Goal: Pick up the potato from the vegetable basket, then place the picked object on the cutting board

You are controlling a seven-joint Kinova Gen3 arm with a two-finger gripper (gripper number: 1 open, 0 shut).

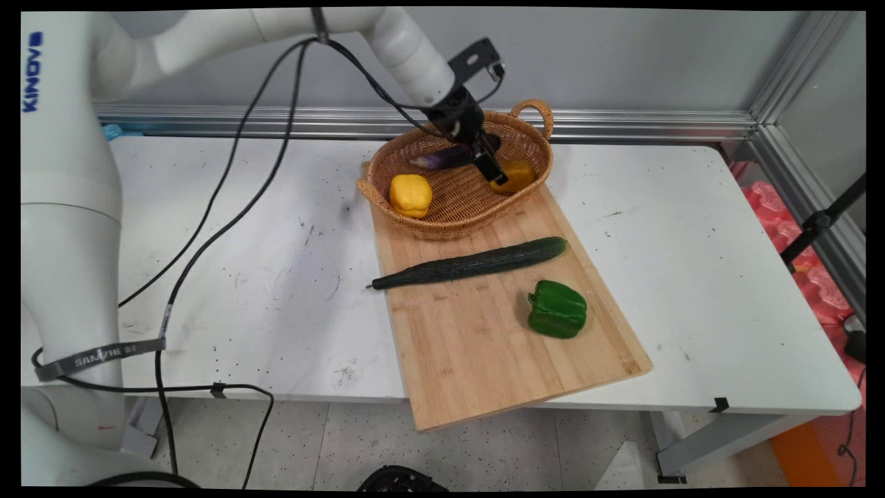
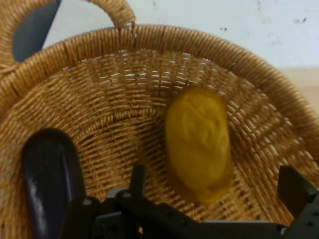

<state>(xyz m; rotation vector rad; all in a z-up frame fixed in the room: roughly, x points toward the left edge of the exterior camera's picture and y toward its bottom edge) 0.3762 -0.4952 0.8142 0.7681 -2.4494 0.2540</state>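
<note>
My gripper (image 1: 494, 172) reaches down into a woven basket (image 1: 449, 223) at the far end of a wooden board. It is open, and its fingers stand on either side of an orange-yellow rounded lump (image 1: 517, 176) on the basket's right side without closing on it. In the hand view the same lump (image 2: 199, 142) lies between and just ahead of the gripper (image 2: 215, 183). A dark purple eggplant (image 2: 50, 181) lies to its left, against the basket wall (image 2: 149, 39). The eggplant (image 1: 446, 159) is partly hidden by the hand in the main view.
A yellow bell pepper (image 1: 411, 195) sits in the basket's left part. On the wooden board (image 1: 477, 353), nearer the front, lie a long cucumber (image 1: 477, 263) and a green bell pepper (image 1: 557, 309). Black cables hang over the table's left half.
</note>
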